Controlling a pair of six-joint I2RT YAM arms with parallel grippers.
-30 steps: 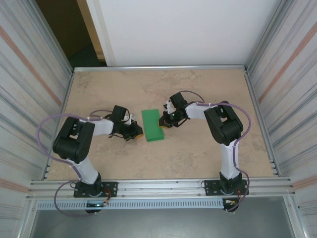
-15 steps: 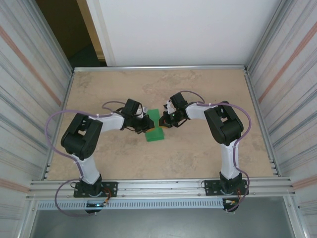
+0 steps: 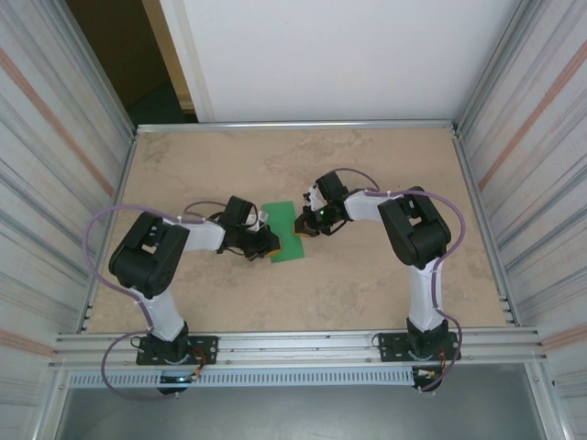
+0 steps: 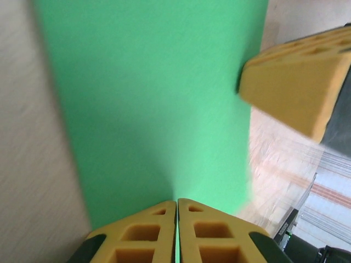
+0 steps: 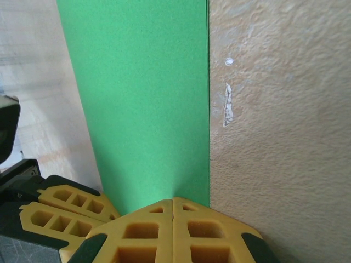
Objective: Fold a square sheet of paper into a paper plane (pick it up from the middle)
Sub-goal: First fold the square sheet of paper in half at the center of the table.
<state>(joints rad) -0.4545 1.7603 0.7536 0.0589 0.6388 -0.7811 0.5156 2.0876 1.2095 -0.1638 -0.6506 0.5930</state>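
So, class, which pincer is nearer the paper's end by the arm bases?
The left pincer: it sits at the paper's left edge by the near corner, while the right pincer sits farther up the right edge.

Soft, even light keeps the tabletop (image 3: 367,275) bright, with only faint, short shadows. The left wrist view is smeared, and the square sheet of paper (image 4: 153,98) looks hazy there. The right wrist view shows the tabletop's grain crisply.

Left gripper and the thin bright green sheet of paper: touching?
Cannot tell. The left wrist view looks down the left gripper, jaws shut, tips overlapping the thin bright green sheet of paper; any gap beneath them is hidden. Top view too small.
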